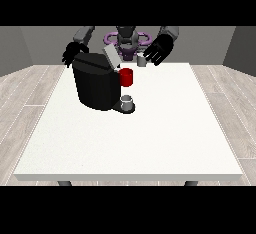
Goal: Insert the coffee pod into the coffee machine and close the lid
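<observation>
Fingers point(151, 56) on the hand at the view's right point(161, 48) are spread wide and hold a small grey coffee pod point(142, 61) near the tabletop's point(150, 138) far edge. The hand at the view's left point(73, 53) sits behind the black coffee machine point(95, 85), fingers relaxed, holding nothing. The machine's lid point(111, 56) is tilted up, open. There's a red part point(126, 77) on its front and a grey cup point(127, 101) below on its base.
</observation>
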{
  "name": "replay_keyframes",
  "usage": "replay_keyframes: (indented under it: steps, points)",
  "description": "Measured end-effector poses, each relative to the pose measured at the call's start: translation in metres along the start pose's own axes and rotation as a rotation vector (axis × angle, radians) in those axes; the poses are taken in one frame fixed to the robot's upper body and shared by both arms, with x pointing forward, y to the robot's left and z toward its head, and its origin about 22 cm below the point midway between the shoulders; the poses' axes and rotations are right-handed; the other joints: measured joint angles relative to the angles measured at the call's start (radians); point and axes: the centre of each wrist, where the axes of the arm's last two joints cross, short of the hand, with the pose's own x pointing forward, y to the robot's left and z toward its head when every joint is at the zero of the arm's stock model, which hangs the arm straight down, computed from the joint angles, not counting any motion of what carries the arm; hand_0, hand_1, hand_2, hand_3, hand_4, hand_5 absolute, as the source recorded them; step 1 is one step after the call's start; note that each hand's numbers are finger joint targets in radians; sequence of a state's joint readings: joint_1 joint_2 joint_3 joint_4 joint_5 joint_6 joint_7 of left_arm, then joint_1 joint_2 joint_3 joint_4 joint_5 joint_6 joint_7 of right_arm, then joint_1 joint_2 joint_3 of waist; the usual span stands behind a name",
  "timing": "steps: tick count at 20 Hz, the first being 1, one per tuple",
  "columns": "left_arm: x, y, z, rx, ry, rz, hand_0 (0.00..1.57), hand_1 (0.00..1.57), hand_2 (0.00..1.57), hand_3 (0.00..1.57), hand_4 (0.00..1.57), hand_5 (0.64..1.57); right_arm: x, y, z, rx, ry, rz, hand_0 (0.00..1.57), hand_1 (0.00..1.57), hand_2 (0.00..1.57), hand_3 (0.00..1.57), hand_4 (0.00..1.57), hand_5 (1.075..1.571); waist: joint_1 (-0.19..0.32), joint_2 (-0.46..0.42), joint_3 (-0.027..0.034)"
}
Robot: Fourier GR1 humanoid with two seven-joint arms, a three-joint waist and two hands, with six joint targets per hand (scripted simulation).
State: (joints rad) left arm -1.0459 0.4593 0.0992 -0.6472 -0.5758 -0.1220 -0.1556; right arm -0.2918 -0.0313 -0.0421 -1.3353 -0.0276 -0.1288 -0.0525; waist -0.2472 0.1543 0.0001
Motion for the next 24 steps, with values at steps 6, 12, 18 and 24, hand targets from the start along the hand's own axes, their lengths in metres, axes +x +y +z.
replay_keyframes:
  steps: [6, 12, 18, 24]
  points:
    - [0.019, 0.024, -0.009, 0.046, -0.024, -0.009, 1.28, 1.28, 1.33, 1.26, 0.52, 1.571, 0.014, 0.005, -0.007, 0.008, -0.043, 0.02, 0.0, 0.0, 0.0, 0.0, 0.48, 1.571, -0.038, 0.05, 0.0001]
    - [0.036, 0.024, -0.016, 0.06, -0.044, -0.038, 1.31, 1.31, 1.33, 1.24, 0.49, 1.571, 0.014, 0.001, -0.009, -0.008, -0.065, 0.02, 0.0, 0.0, 0.0, 0.0, 0.52, 1.571, -0.041, 0.075, 0.0002]
    - [0.043, 0.026, -0.019, 0.048, -0.039, -0.036, 1.33, 1.33, 1.34, 1.23, 0.5, 1.571, 0.018, 0.004, -0.012, -0.011, -0.071, 0.006, 0.0, 0.0, 0.0, 0.0, 0.5, 1.571, -0.046, 0.091, 0.0002]
    - [0.045, 0.017, -0.021, 0.026, -0.044, -0.035, 1.21, 1.21, 1.26, 1.19, 0.5, 1.571, 0.021, 0.003, -0.012, -0.013, -0.065, -0.006, 0.0, 0.0, 0.0, 0.0, 0.54, 1.571, -0.045, 0.088, 0.0001]
